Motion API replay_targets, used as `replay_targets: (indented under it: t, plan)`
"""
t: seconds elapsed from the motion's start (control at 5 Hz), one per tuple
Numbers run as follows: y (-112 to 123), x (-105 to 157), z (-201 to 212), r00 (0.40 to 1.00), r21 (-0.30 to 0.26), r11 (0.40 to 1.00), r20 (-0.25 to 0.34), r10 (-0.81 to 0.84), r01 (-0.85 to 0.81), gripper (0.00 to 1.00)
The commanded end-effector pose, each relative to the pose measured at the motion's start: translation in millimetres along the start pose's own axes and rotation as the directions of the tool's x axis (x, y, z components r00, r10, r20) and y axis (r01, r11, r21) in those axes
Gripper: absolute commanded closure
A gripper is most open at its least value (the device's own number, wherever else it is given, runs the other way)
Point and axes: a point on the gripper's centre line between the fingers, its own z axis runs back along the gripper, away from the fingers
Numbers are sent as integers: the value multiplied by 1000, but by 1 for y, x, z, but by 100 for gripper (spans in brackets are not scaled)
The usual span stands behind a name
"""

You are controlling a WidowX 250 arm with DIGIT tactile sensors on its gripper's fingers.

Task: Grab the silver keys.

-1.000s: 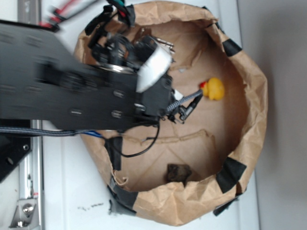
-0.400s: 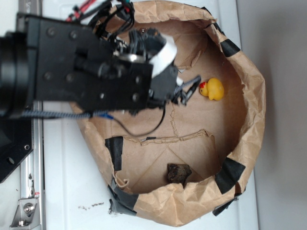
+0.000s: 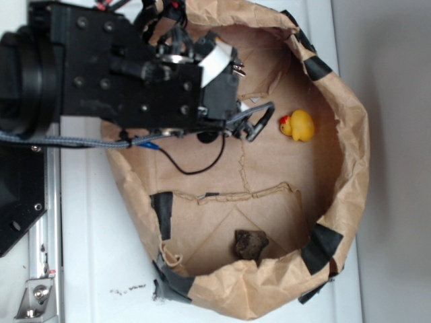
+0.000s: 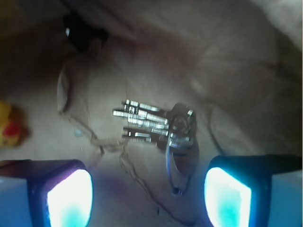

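Silver keys (image 4: 156, 125) on paper bag (image 3: 350, 134) floor; duck (image 3: 299, 125) nearby.

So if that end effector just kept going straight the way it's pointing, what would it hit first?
Most likely the silver keys, which lie between the open end effector fingers in the wrist view, on the paper bag floor. Depth is unclear.

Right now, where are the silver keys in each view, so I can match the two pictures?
Exterior: the silver keys show only as a sliver at the upper middle, mostly hidden behind the arm.
Wrist: the keys lie centre frame, above the gap in the open hand.
Shared landmark: the yellow duck.
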Motion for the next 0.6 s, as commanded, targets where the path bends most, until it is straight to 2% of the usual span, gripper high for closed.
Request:
replay_targets:
  t: [0.0,0.4]
  plan:
    - [16,7,15,1000,-32,999,10,7,-6,0]
    - [16,6,-22,999,-9,999,-2,-46,46,0]
